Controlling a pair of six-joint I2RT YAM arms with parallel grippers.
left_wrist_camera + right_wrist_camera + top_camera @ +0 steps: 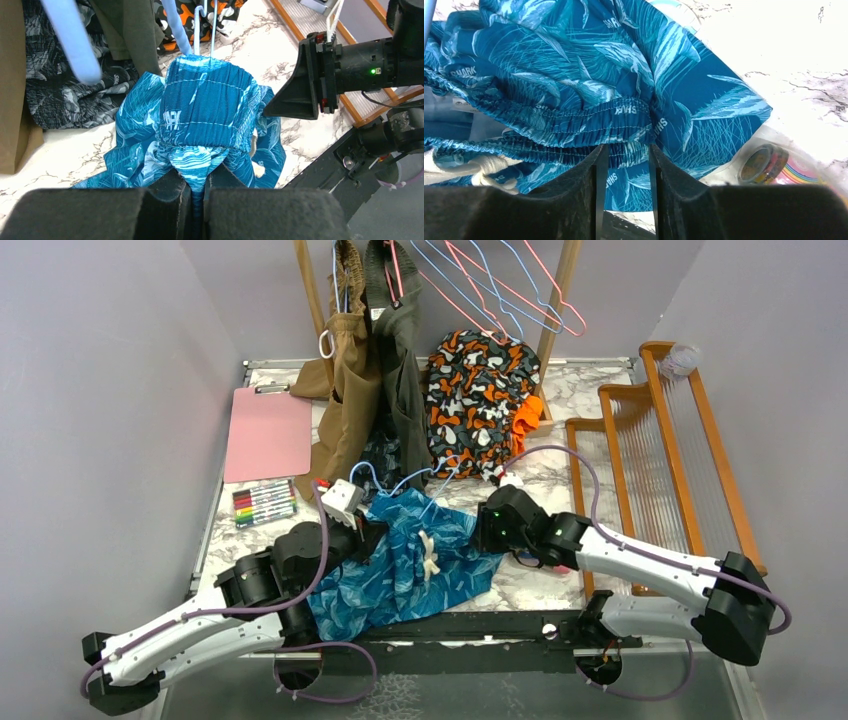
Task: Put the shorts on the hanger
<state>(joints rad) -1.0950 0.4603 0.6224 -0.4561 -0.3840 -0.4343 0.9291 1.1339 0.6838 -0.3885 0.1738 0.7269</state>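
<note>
**tim_k:** Left gripper (197,186) is clamped on a bunch of the shorts (207,115), which it holds up above the marble table (590,385) between the arms. The light-blue hanger (214,35) pokes out past the waistband. Right gripper (624,165) has its jaws apart at that waistband.

**rosa:** Mid-threading, I'd guess. Next it needs a right-side pinch to spread the waistband along the wire.
</note>
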